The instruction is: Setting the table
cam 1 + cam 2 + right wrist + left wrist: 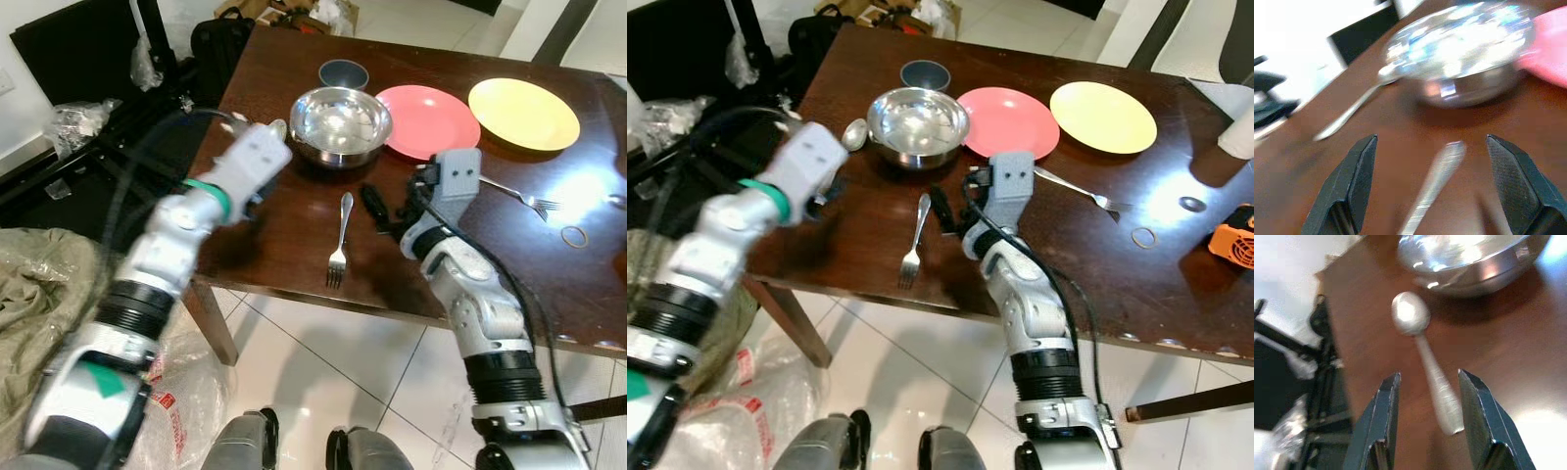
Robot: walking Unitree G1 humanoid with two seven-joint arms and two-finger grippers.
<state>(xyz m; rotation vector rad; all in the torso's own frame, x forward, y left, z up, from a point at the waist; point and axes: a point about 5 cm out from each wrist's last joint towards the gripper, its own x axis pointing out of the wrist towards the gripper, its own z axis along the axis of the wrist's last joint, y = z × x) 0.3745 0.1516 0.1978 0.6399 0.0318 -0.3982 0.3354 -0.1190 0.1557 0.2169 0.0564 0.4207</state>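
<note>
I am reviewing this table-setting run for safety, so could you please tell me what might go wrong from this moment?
1. The left gripper is open astride the spoon handle, which lies close beside the steel bowl; a skewed close could flick the spoon or nudge the bowl.
2. The right gripper is open over the fork near the table front edge; a slip might knock it off.
3. Both arms work close together and could collide.

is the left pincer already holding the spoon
No, the left pincer is open, with its fingers either side of the spoon handle, which lies flat on the table beside the metal bowl.
</note>
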